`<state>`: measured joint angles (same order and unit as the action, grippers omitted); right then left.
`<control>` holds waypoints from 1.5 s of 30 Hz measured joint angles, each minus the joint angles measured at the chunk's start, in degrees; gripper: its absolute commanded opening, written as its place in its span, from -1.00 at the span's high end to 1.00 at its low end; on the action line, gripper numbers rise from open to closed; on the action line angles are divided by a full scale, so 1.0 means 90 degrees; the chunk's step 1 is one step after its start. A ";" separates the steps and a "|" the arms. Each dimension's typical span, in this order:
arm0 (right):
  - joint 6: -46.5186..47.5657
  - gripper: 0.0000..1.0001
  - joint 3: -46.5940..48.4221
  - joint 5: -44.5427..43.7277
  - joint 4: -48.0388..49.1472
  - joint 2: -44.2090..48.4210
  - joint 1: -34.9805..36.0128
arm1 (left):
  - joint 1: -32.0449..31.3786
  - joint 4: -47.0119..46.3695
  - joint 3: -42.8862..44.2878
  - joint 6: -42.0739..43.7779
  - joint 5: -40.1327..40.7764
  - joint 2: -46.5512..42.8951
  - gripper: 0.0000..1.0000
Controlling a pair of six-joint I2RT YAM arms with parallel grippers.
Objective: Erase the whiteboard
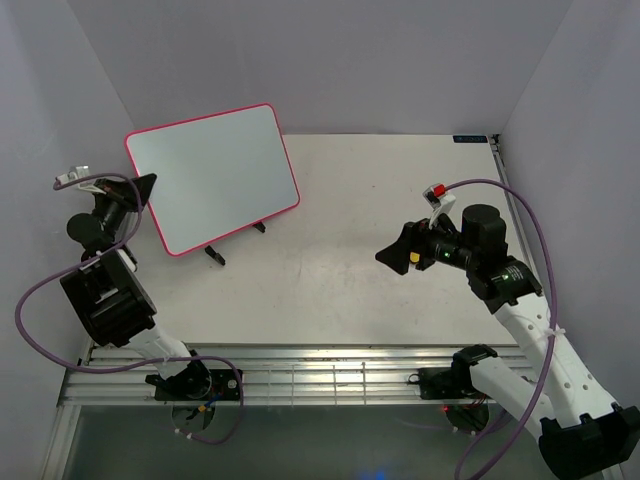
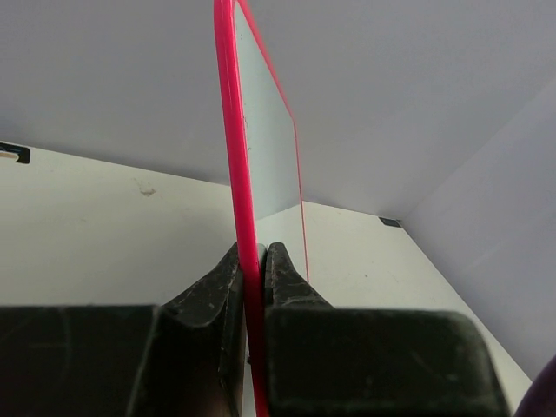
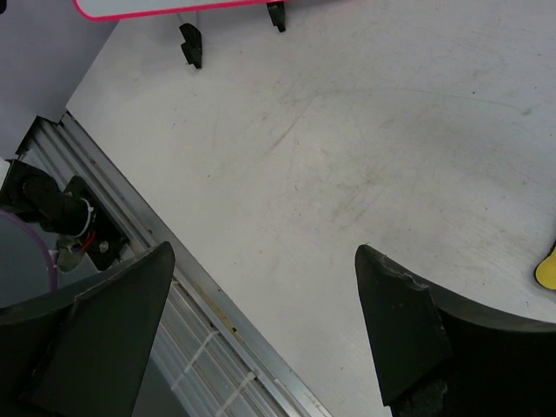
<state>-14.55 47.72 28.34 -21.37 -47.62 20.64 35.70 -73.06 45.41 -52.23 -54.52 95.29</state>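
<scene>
The whiteboard (image 1: 212, 175) stands tilted on thin black legs (image 1: 215, 255) at the back left. Its white face shows no writing, and its frame is pink-red. My left gripper (image 1: 147, 186) is shut on the board's left edge; in the left wrist view the pink-red frame (image 2: 229, 113) runs up between the closed fingers (image 2: 252, 254). My right gripper (image 1: 393, 252) is open and empty, hovering over the table right of centre, well apart from the board. In the right wrist view it (image 3: 261, 252) looks down on bare table, with the board's lower edge (image 3: 165, 9) at the top. A small yellow piece (image 3: 547, 268) shows beside it.
An aluminium rail (image 1: 300, 372) runs along the near table edge, also seen in the right wrist view (image 3: 217, 321). Grey walls close in the back and both sides. The board's legs (image 3: 191, 43) stand on the table ahead of the right gripper.
</scene>
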 measured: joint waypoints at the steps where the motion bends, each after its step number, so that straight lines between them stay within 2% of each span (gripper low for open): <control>1: 0.0000 -0.80 0.0000 0.0012 0.0017 0.0005 0.0012 | 0.0029 0.0007 -0.0039 0.0041 0.0007 0.0000 1.00; 21: 0.0002 -0.80 0.0000 0.0068 0.0063 0.0330 0.0134 | 0.0593 0.0117 -0.0316 0.0202 0.0117 0.0267 1.00; 45: 0.0019 -0.80 -0.0005 0.0214 0.0066 0.0726 0.0491 | 0.1030 0.0119 -0.0959 0.1923 -0.0544 0.0330 1.00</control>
<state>-14.37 47.68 30.26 -20.78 -41.08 25.06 44.97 -71.99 36.77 -34.92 -59.42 98.26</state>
